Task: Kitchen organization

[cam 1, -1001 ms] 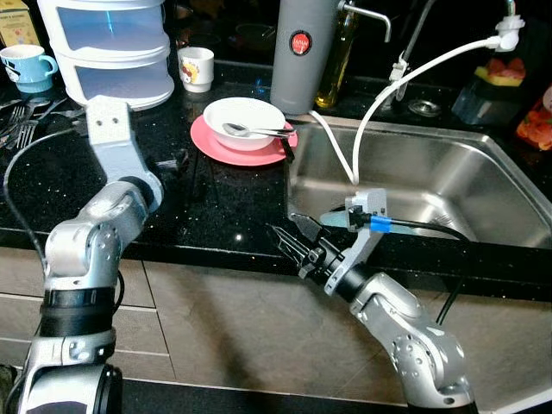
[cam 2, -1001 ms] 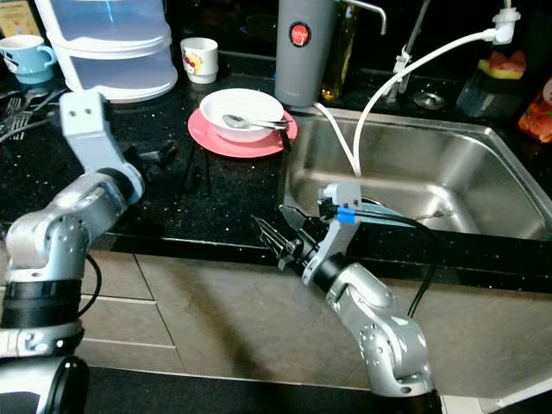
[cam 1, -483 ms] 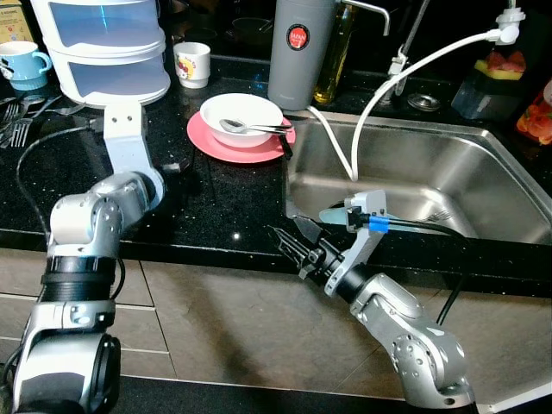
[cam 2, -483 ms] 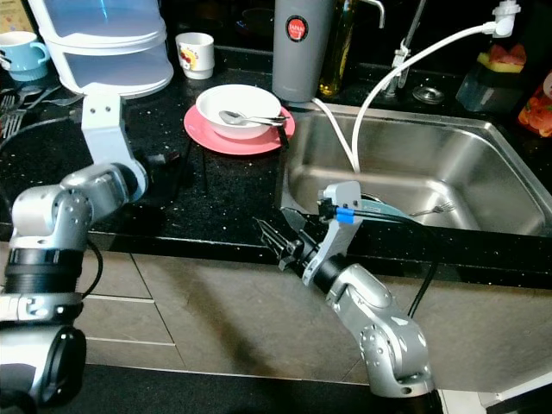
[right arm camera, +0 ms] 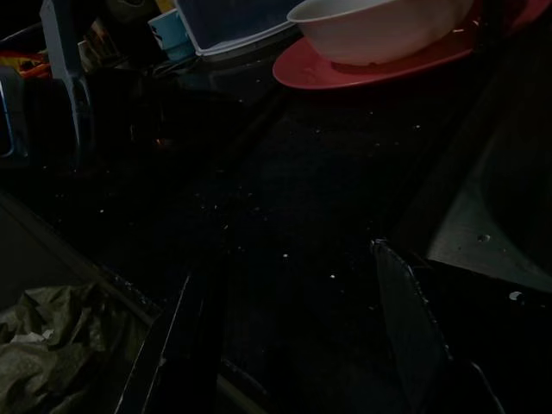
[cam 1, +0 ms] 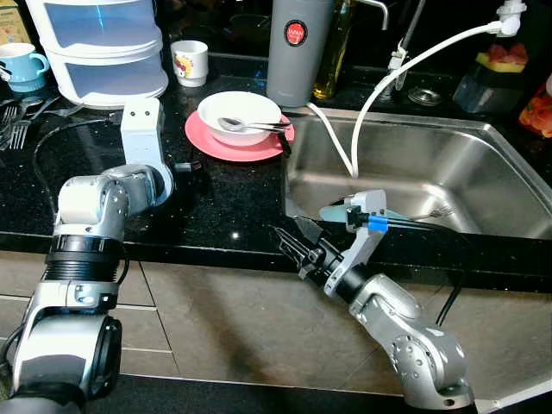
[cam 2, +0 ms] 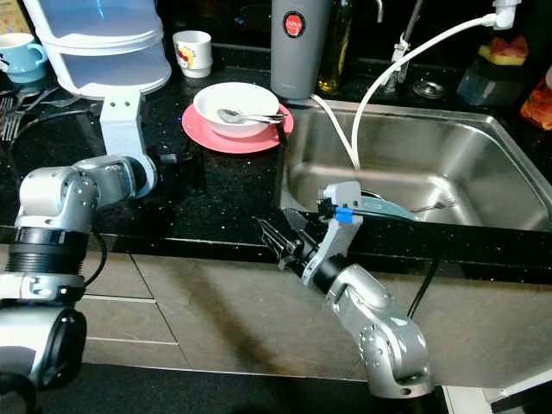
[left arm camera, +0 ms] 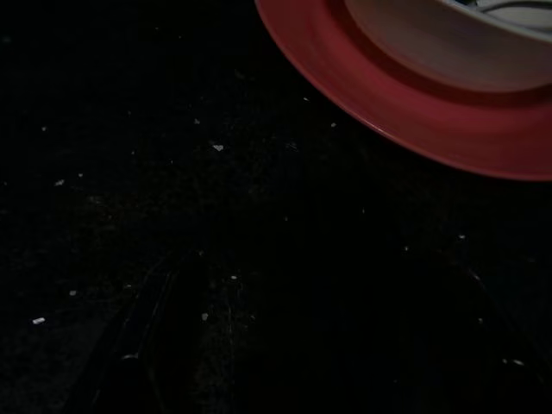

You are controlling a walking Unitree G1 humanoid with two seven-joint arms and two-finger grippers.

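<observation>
A pink plate (cam 1: 207,143) lies on the black counter just left of the sink. On it stands a white bowl (cam 1: 240,114) with a spoon (cam 1: 250,128) inside. My left gripper (cam 1: 181,164) is low over the counter, a short way left of the plate and pointing at it; the left wrist view shows the plate's rim (left arm camera: 405,129) close ahead. My right gripper (cam 1: 291,236) hangs open and empty at the counter's front edge, below the sink's left corner. Its two fingers (right arm camera: 185,345) spread wide in the right wrist view.
The steel sink (cam 1: 448,172) holds a light blue dish (cam 2: 388,208) and a fork (cam 2: 431,207). A white hose (cam 1: 379,95) loops into it. Behind the plate stand a grey flask (cam 1: 297,47), a white mug (cam 1: 190,62), stacked clear containers (cam 1: 103,43) and a blue mug (cam 1: 19,65). Forks (cam 1: 17,121) lie far left.
My left arm has swung right, bringing its gripper closer to the pink plate. The right arm has stayed put. The camera shifted slightly.
</observation>
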